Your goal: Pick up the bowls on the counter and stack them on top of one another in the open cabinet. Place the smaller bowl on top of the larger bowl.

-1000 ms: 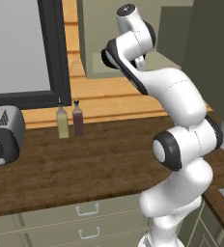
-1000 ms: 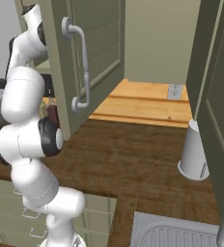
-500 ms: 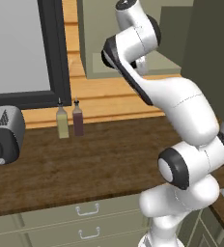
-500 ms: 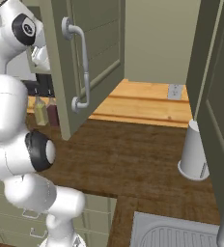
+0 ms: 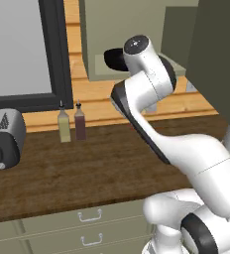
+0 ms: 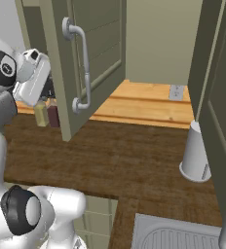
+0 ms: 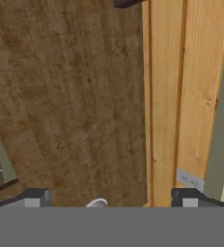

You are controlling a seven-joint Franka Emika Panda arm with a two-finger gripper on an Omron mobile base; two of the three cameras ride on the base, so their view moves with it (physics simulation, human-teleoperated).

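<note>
Left base view: a glossy black round shape [image 5: 114, 58] sits at the shelf floor of the open cabinet [image 5: 137, 30], half hidden behind my upper arm. I judge it to be one of the bowls, set there because the stack is to be built on that shelf, but I cannot tell whether it is the larger or the smaller.

In the hand view my jaws stand wide apart with nothing between them, one of the fingertips [image 7: 34, 197] at each lower corner. They are aimed down at the brown wood-grain surface [image 5: 87, 168] where it meets the pale wooden back wall [image 7: 164, 96].

The cabinet door [image 6: 61, 63] hangs open over the surface, leaving the shelf reachable. Two small bottles [image 5: 71, 126] stand against the back wall, a toaster [image 5: 3, 141] beside them and a white cylinder [image 6: 195, 155] at the far end.
</note>
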